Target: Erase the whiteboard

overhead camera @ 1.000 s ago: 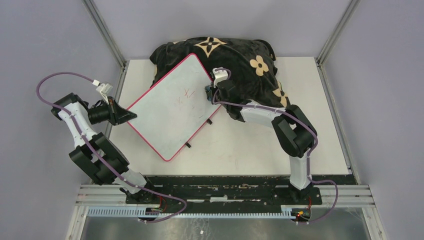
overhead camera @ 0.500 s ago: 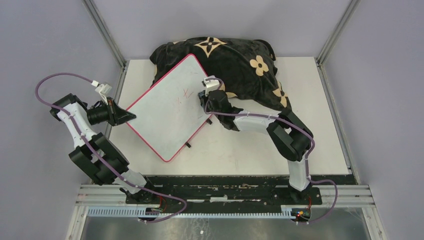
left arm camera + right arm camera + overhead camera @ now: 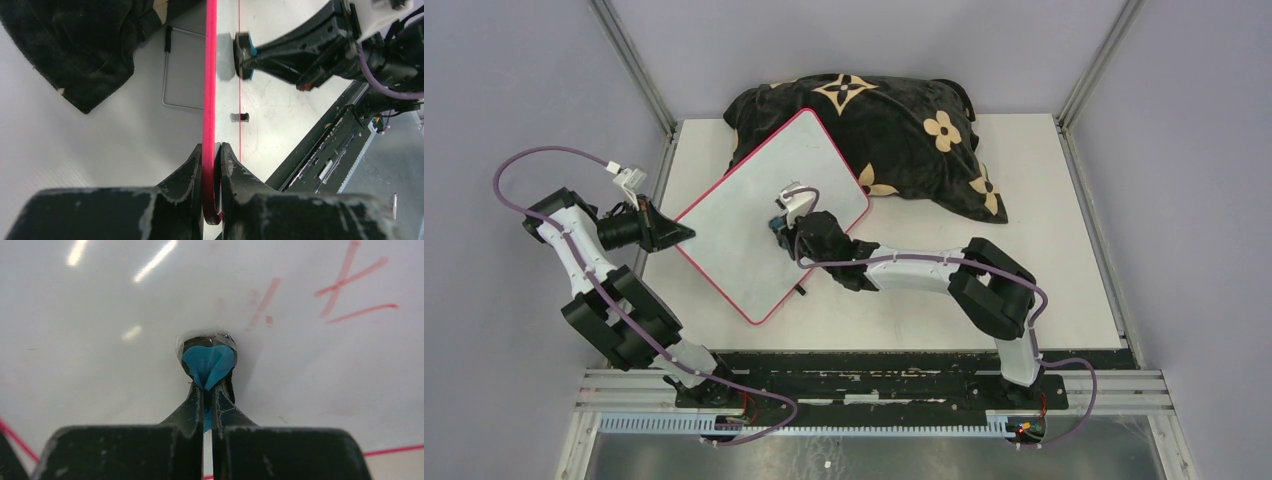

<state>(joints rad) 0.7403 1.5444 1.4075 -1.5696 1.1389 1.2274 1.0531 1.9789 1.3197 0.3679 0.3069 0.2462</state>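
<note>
Jaws at right pinch blue eraser pad against whiteboard.

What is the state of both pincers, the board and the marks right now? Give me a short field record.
left pincer: shut on the rim of the whiteboard
right pincer: shut on a blue eraser pad
blue eraser pad: at the board face, apparently touching it
red marks: not wiped, off to one side of the pad
whiteboard: lying diagonally, far corner over the cushion
</note>
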